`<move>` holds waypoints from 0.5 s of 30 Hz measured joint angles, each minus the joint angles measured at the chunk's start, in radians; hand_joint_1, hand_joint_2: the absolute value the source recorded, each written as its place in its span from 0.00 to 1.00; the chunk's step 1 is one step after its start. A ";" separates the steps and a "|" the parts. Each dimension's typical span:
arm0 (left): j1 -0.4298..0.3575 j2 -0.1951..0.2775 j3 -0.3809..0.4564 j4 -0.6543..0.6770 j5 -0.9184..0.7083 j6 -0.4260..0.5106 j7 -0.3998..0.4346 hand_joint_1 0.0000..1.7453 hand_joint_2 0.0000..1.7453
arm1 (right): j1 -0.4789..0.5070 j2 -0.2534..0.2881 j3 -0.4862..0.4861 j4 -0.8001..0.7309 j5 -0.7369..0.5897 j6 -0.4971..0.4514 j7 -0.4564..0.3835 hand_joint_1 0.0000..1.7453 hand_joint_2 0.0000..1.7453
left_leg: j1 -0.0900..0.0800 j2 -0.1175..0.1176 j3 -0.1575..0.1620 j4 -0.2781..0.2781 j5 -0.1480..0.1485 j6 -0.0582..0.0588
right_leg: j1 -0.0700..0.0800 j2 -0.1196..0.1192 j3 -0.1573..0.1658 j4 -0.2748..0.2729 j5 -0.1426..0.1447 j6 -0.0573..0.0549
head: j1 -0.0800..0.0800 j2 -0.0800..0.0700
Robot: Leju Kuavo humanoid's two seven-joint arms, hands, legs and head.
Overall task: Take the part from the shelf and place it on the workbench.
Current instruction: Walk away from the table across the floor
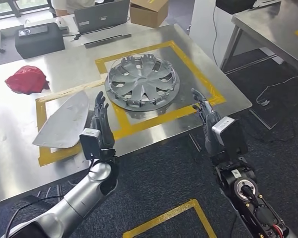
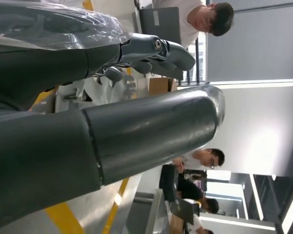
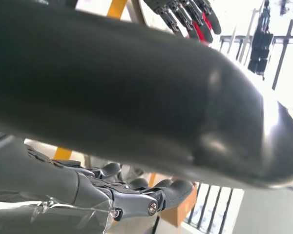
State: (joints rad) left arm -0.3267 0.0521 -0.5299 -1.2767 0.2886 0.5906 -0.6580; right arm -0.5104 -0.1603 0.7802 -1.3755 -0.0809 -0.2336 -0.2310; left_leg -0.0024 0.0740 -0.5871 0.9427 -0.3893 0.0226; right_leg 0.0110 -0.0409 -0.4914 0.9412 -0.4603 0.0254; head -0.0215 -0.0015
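Observation:
A grey wheel cover (image 1: 142,82) lies flat on the steel workbench (image 1: 24,148), inside a square of yellow tape. My left hand (image 1: 102,121) hovers near the bench's front edge, just left of the cover, fingers straight and apart, holding nothing. My right hand (image 1: 205,116) is raised at the bench's front right corner, to the right of the cover, fingers spread and empty. In the left wrist view the thick thumb (image 2: 148,131) and dark fingers (image 2: 156,51) stretch out with nothing between them. The right wrist view likewise has the thumb (image 3: 156,92) and fingers (image 3: 137,195) extended.
A pale curved panel (image 1: 63,121) lies on the bench left of my left hand. A red cloth (image 1: 27,79), black case (image 1: 38,39), laptop (image 1: 102,16) and cardboard box (image 1: 149,12) sit at the back. Another table (image 1: 274,25) stands right. People are in the background.

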 joint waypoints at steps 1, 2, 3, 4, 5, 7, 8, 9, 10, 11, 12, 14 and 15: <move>0.000 0.000 0.000 0.000 0.000 0.000 0.000 0.00 0.00 | 0.000 0.000 0.000 0.000 0.000 -0.001 0.000 0.00 0.00 | -0.001 0.007 -0.001 0.000 0.005 -0.005 | 0.000 0.006 -0.003 -0.004 0.005 -0.005 | 0.000 0.000; 0.000 0.000 0.000 0.000 -0.001 0.000 0.000 0.00 0.00 | 0.000 0.000 0.000 0.000 0.000 -0.002 -0.001 0.00 0.00 | 0.000 0.007 -0.002 0.002 0.004 -0.011 | -0.003 0.012 -0.007 -0.008 0.012 -0.011 | 0.001 0.000; 0.000 0.001 0.000 0.000 -0.002 0.000 0.000 0.00 0.00 | -0.001 0.000 0.000 0.000 0.002 -0.004 -0.001 0.00 0.00 | 0.000 -0.003 -0.008 0.013 -0.008 -0.017 | -0.007 0.017 -0.011 -0.011 0.019 -0.017 | 0.001 0.000; 0.000 0.002 0.000 0.000 -0.002 0.000 0.000 0.00 0.00 | -0.001 0.000 0.001 0.000 0.003 -0.006 -0.002 0.00 0.00 | 0.001 -0.019 -0.022 0.045 -0.034 -0.024 | -0.011 0.020 -0.016 -0.015 0.028 -0.025 | -0.001 0.000; 0.000 0.003 0.000 0.000 -0.003 0.000 0.000 0.00 0.00 | -0.001 0.000 0.001 0.000 0.005 -0.008 -0.003 0.00 0.00 | 0.003 -0.039 -0.044 0.099 -0.074 -0.030 | -0.014 0.023 -0.024 -0.017 0.036 -0.030 | -0.004 0.000; 0.004 0.005 0.000 0.000 -0.003 0.000 0.000 0.00 0.00 | -0.001 0.000 0.001 0.000 0.008 -0.011 -0.003 0.00 0.00 | 0.007 -0.062 -0.099 0.240 -0.154 -0.040 | -0.014 0.029 -0.045 -0.016 0.049 -0.036 | -0.009 0.000; 0.006 0.006 0.000 0.000 -0.003 0.000 0.000 0.00 0.00 | 0.000 0.000 0.002 0.000 0.010 -0.013 -0.002 0.00 0.00 | 0.009 -0.065 -0.115 0.288 -0.172 -0.043 | -0.014 0.033 -0.055 -0.014 0.055 -0.035 | -0.010 0.000; 0.008 0.007 0.000 0.000 -0.002 0.000 0.000 0.00 0.00 | 0.000 0.000 0.002 0.000 0.013 -0.014 -0.001 0.00 0.00 | 0.010 -0.066 -0.112 0.299 -0.169 -0.045 | -0.014 0.037 -0.064 -0.011 0.060 -0.035 | -0.011 0.000; 0.009 0.008 0.000 0.000 -0.002 0.000 0.000 0.00 0.00 | 0.001 0.000 0.002 0.000 0.016 -0.015 0.000 0.00 0.00 | 0.012 -0.066 -0.089 0.269 -0.149 -0.045 | -0.014 0.041 -0.073 -0.008 0.065 -0.033 | -0.012 0.000; 0.010 0.009 0.000 0.000 -0.002 0.000 0.000 0.00 0.00 | 0.001 0.000 0.002 0.000 0.018 -0.016 0.000 0.00 0.00 | 0.013 -0.066 -0.048 0.204 -0.119 -0.044 | -0.014 0.044 -0.079 -0.005 0.068 -0.031 | -0.014 0.000; 0.009 0.009 0.000 0.000 -0.002 0.001 0.000 0.00 0.00 | 0.001 0.000 0.002 0.000 0.019 -0.017 0.001 0.00 0.00 | 0.014 -0.067 -0.001 0.126 -0.095 -0.041 | -0.013 0.047 -0.086 -0.002 0.071 -0.028 | -0.016 0.000; 0.008 0.010 0.000 0.000 -0.002 0.001 0.000 0.00 0.00 | 0.000 0.000 0.002 0.000 0.022 -0.019 0.001 0.00 0.00 | 0.012 -0.071 0.057 0.022 -0.065 -0.030 | -0.011 0.050 -0.094 0.003 0.078 -0.019 | -0.017 0.000; 0.007 0.010 0.000 0.000 -0.001 0.001 0.000 0.00 0.00 | 0.000 0.000 0.002 0.000 0.024 -0.021 0.002 0.00 0.00 | 0.010 -0.072 0.063 0.005 -0.064 -0.024 | -0.010 0.052 -0.097 0.004 0.082 -0.013 | -0.017 0.000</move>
State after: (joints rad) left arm -0.3192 0.0623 -0.5299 -1.2770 0.2873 0.5913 -0.6580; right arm -0.5106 -0.1606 0.7818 -1.3756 -0.0568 -0.2542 -0.2288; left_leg 0.0072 0.0017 -0.5238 0.9482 -0.4534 -0.0015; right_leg 0.0006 0.0106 -0.5887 0.9447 -0.3779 0.0121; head -0.0382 -0.0015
